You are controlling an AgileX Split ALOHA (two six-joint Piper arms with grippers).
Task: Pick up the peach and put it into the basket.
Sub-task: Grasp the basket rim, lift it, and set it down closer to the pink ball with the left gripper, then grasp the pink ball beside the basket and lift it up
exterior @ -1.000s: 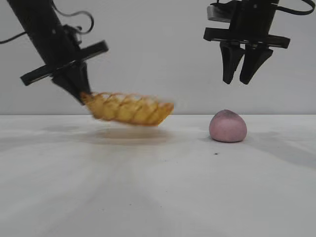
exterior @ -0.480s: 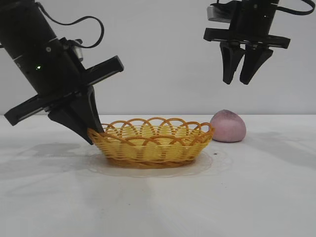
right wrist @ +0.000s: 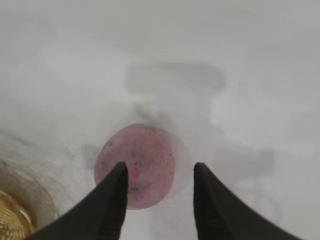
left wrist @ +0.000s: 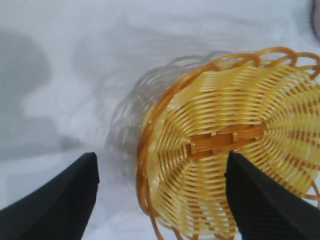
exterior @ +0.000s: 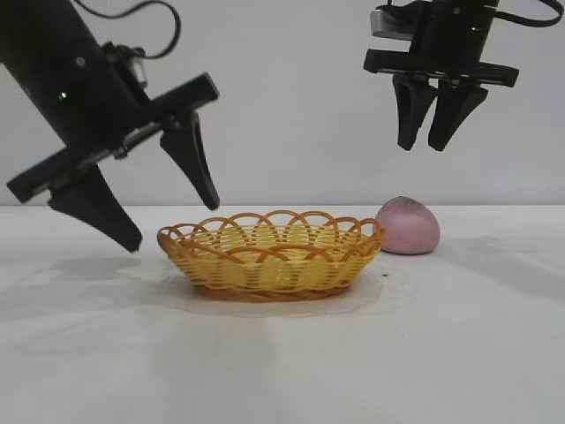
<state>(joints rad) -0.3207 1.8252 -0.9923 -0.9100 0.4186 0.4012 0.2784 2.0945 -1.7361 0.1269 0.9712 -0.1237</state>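
The yellow-orange wicker basket (exterior: pixel 265 269) rests upright on the white table near its middle. My left gripper (exterior: pixel 172 226) hangs tilted just above the basket's left rim, open wide, one finger outside the rim and one over the inside, touching nothing. In the left wrist view the basket (left wrist: pixel 225 165) lies below the spread left gripper (left wrist: pixel 161 156). The mauve-pink peach (exterior: pixel 407 226) sits on the table just right of the basket. My right gripper (exterior: pixel 422 146) hovers high above it, open and empty. In the right wrist view the peach (right wrist: pixel 145 160) lies far under the right gripper (right wrist: pixel 160 165).
The bare white table (exterior: pixel 282 371) stretches in front of the basket and to both sides. A plain grey wall stands behind. A corner of the basket (right wrist: pixel 10 220) shows in the right wrist view.
The left gripper brought the basket down and forward onto the table, then opened and let go of its rim. The right arm and the peach have not moved.
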